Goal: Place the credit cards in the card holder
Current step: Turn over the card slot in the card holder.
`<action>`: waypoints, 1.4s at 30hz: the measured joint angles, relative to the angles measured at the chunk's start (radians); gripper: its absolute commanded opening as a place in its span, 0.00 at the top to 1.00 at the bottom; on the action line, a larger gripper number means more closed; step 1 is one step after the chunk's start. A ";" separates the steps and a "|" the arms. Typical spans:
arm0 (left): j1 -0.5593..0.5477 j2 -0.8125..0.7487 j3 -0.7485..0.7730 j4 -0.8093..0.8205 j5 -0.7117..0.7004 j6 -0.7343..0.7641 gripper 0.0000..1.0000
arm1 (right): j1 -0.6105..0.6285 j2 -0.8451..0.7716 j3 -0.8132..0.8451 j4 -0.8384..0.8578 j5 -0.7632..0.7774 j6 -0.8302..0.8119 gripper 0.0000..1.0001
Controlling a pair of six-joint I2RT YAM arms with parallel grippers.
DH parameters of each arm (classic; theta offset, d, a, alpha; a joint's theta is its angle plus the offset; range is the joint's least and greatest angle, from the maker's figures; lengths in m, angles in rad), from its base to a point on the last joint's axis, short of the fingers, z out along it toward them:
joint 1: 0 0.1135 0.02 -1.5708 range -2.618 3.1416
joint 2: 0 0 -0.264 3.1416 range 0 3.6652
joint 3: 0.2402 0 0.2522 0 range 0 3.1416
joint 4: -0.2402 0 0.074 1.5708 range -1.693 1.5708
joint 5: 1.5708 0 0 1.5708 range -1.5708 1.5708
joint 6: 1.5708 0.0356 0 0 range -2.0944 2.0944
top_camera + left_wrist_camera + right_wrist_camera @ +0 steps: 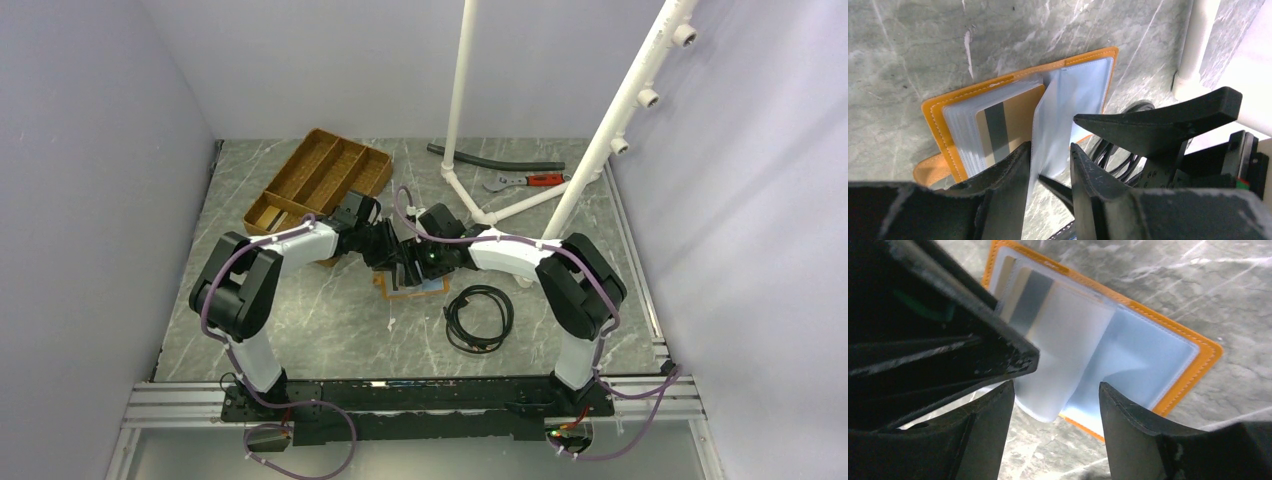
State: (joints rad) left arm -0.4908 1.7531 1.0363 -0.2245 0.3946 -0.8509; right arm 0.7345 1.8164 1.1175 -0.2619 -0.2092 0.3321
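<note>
My left pincer (1050, 150) straddles a clear sleeve (1073, 90) of the card holder (935, 112), which lies open on the worktop (908, 50). I judge this props the sleeve up for loading; clamped or not, I cannot tell. My right pincer (1055, 387) hovers released, empty.

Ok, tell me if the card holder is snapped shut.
No, the orange card holder lies open on the marble table, its clear sleeves fanned out and a striped credit card visible inside.

No words, numbers or signs can be read. The tan plastic card (1018, 115) with a grey stripe, inside the small orange leather-like card holder (934, 111), shows no letters.
</note>
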 measured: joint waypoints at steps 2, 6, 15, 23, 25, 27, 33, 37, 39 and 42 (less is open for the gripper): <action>-0.001 0.000 0.000 0.000 0.001 0.000 0.54 | 0.000 0.002 0.000 0.000 0.029 0.001 0.48; -0.008 0.000 0.000 0.002 0.008 0.000 0.45 | 0.000 0.003 -0.001 -0.001 0.096 0.011 0.65; -0.008 -0.019 0.000 -0.041 -0.003 0.020 0.39 | 0.003 -0.002 -0.015 -0.006 0.209 0.054 0.47; 0.030 -0.204 0.000 -0.219 -0.069 0.105 0.31 | 0.005 -0.068 -0.027 -0.159 0.433 0.019 0.35; 0.065 -0.267 0.000 -0.259 -0.077 0.123 0.29 | 0.004 -0.096 -0.027 -0.184 0.433 0.009 0.35; 0.112 -0.332 0.002 -0.307 -0.084 0.145 0.27 | 0.002 -0.134 -0.026 -0.189 0.396 0.001 0.36; 0.275 -0.449 0.050 -0.458 -0.108 0.223 0.05 | -0.027 -0.178 -0.022 -0.094 0.107 0.001 0.43; 0.407 -0.444 0.129 -0.537 -0.152 0.282 0.04 | -0.080 -0.165 -0.037 0.000 -0.124 0.026 0.40; 0.443 -0.409 0.185 -0.566 -0.185 0.322 0.04 | -0.109 -0.171 -0.051 0.030 -0.195 0.030 0.40; 0.466 -0.303 0.277 -0.584 -0.208 0.388 0.06 | -0.140 -0.184 -0.055 0.032 -0.245 0.024 0.40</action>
State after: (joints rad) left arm -0.0246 1.4502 1.3128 -0.8082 0.1871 -0.4629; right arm 0.5945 1.6325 1.0630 -0.2298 -0.4541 0.3557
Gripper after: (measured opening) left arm 0.959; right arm 0.598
